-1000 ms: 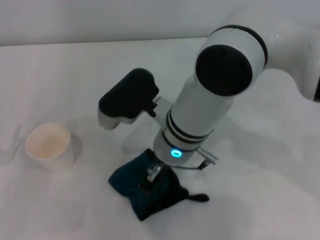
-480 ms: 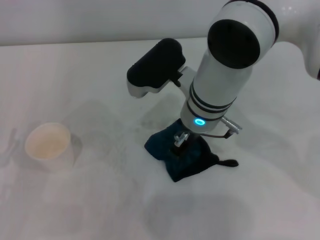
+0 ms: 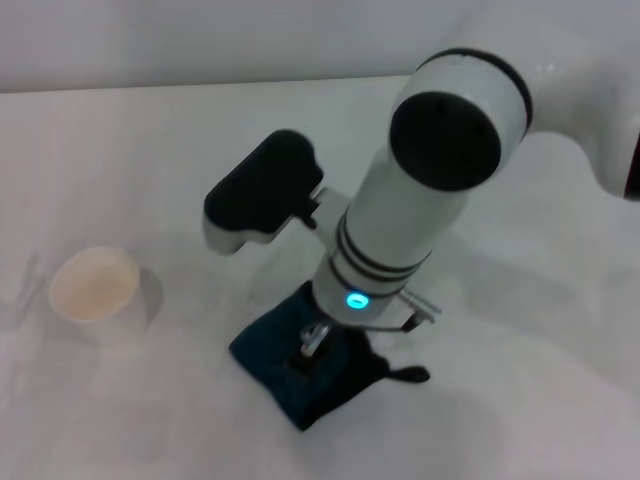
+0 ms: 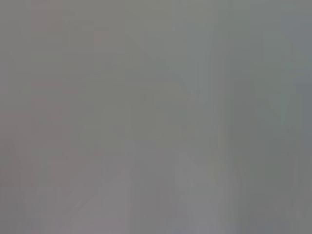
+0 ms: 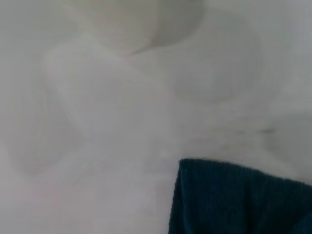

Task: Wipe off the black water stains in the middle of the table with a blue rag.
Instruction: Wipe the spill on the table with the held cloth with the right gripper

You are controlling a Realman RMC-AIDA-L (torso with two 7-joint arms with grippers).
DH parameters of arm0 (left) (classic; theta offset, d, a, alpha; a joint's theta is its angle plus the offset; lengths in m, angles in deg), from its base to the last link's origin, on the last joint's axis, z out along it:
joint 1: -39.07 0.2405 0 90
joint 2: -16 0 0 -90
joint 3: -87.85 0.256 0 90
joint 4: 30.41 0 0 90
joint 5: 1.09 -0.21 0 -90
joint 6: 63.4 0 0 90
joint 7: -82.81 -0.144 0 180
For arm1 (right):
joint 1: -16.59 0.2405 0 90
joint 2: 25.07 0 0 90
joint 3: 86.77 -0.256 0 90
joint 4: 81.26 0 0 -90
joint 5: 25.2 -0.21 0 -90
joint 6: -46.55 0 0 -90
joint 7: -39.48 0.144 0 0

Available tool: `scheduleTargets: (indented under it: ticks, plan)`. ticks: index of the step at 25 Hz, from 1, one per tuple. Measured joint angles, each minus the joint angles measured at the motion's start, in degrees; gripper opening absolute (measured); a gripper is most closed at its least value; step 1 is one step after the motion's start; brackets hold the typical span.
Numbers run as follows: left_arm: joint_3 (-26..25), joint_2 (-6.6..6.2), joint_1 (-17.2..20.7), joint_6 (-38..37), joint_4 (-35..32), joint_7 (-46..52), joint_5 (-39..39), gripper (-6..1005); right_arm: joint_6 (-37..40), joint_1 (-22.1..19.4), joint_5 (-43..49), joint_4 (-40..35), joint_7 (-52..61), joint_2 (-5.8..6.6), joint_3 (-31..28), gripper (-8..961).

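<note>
The blue rag (image 3: 300,375) lies bunched on the white table (image 3: 520,400) near the front middle, its black loop tail (image 3: 410,376) pointing right. My right gripper (image 3: 312,345) comes down from the back right and presses into the rag's top, shut on it. The rag's corner also shows in the right wrist view (image 5: 239,200). The black water stains show as faint dark smudges just beyond the rag in the right wrist view. The left gripper is out of view, and the left wrist view shows only flat grey.
A white paper cup (image 3: 95,285) stands upright at the left of the table, a hand's width or more from the rag; it shows blurred in the right wrist view (image 5: 131,24). The right arm's big white forearm (image 3: 410,210) hangs over the table's middle.
Over the last second the right gripper dragged the rag back and to the right, then forward and to the left again, near where it began. The cup has not moved.
</note>
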State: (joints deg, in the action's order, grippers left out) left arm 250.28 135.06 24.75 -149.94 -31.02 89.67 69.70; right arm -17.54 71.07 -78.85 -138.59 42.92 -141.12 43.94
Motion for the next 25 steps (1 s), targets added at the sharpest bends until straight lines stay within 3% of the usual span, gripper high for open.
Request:
scheduleTargets:
  ticks: [11,16,25]
  plan:
    - [0.17,0.03,0.17,0.07,0.0,0.0,-0.17,887,2.32,1.35,-9.18,-2.84,-3.97,-0.22,4.41,38]
    - [0.16,0.03,0.65,0.07,0.0,0.0,-0.21,888,0.89,2.57,-4.82,-1.79,-2.44,-0.21,2.62,41]
    - [-0.19,0.0,1.24,0.17,0.0,0.0,0.07,887,-5.75,1.97,9.15,0.36,-0.54,-0.14,-6.5,48]
